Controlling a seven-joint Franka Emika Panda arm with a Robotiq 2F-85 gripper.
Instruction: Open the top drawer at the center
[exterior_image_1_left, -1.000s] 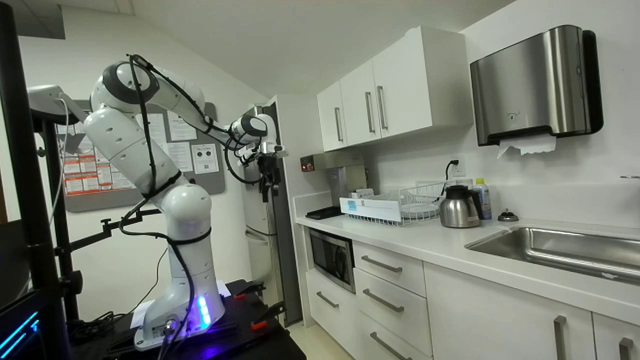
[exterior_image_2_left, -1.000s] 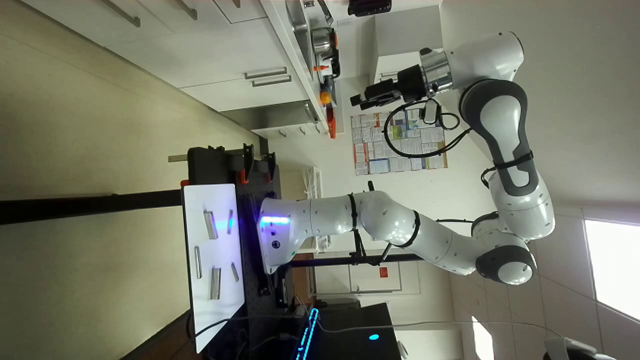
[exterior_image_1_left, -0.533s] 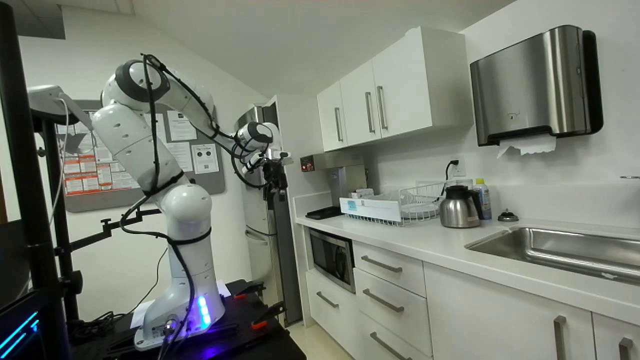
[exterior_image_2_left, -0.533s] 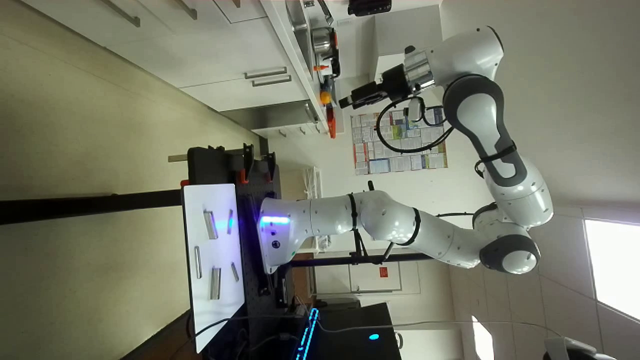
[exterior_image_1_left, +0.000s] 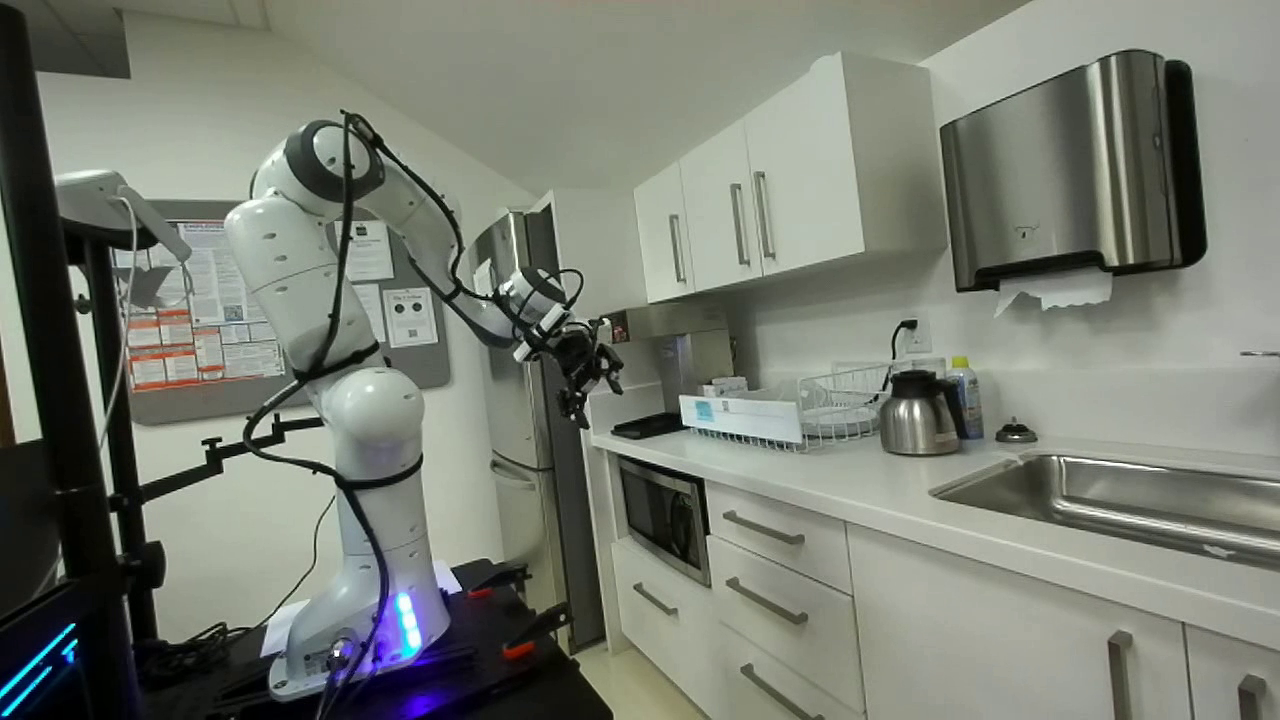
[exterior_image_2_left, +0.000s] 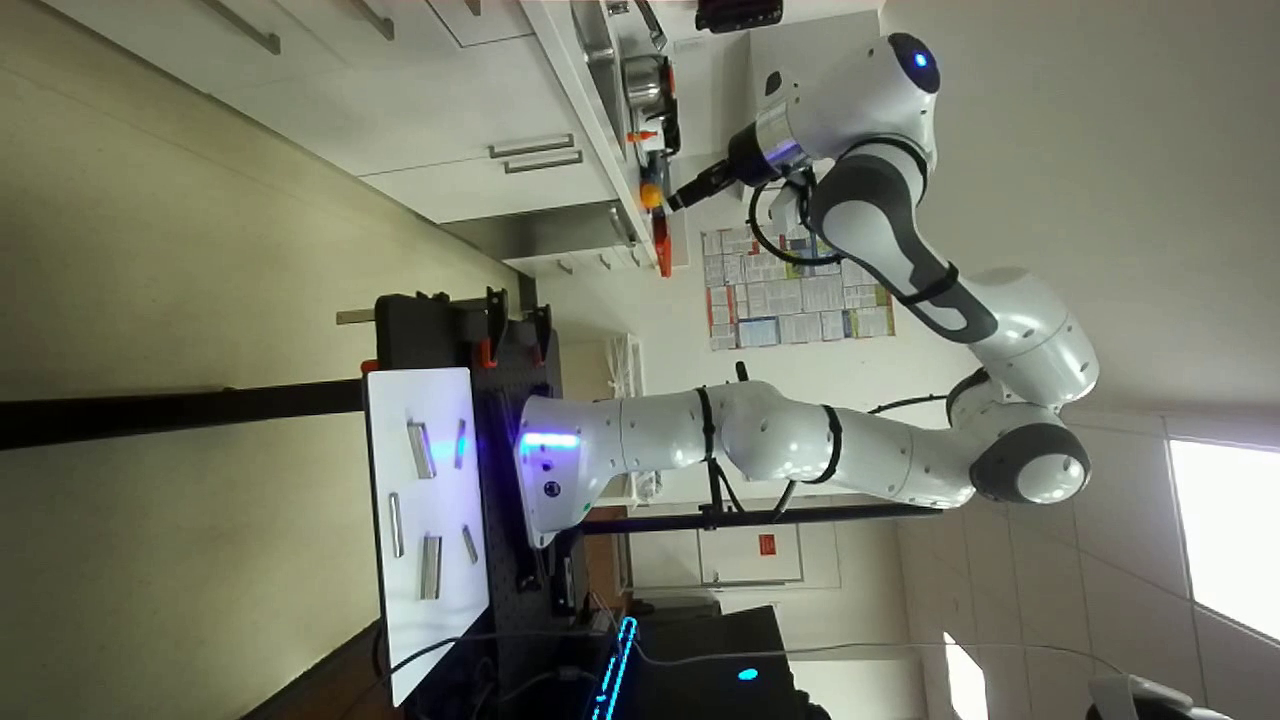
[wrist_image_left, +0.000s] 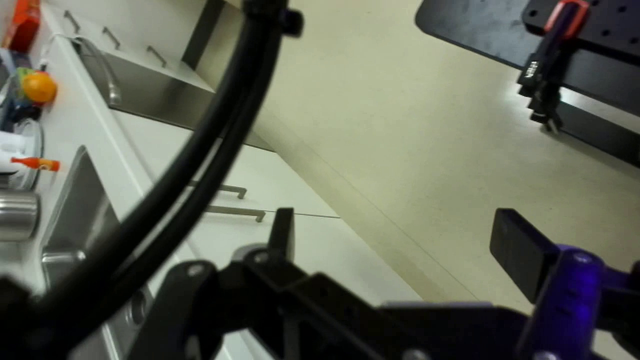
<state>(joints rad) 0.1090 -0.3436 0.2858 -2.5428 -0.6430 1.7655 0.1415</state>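
The end effector (wrist_image_left: 402, 241) is just hanging in midair, angled down, fingers (wrist_image_left: 522, 255) spread wide, so totally released. The top drawer (exterior_image_1_left: 775, 549) is closed and well apart from it in an exterior view: white, silver bar handle (exterior_image_1_left: 763, 528), right beside the microwave (exterior_image_1_left: 660, 512) and stacked above more drawers (exterior_image_1_left: 785, 632).

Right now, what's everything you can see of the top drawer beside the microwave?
The top drawer is white and flat-fronted, with one horizontal, grey, metal-looking bar handle. It is shut, so its inside is hidden. It sits under the countertop and above another drawer, between the microwave and a cabinet door. The open pincer is clear of it.
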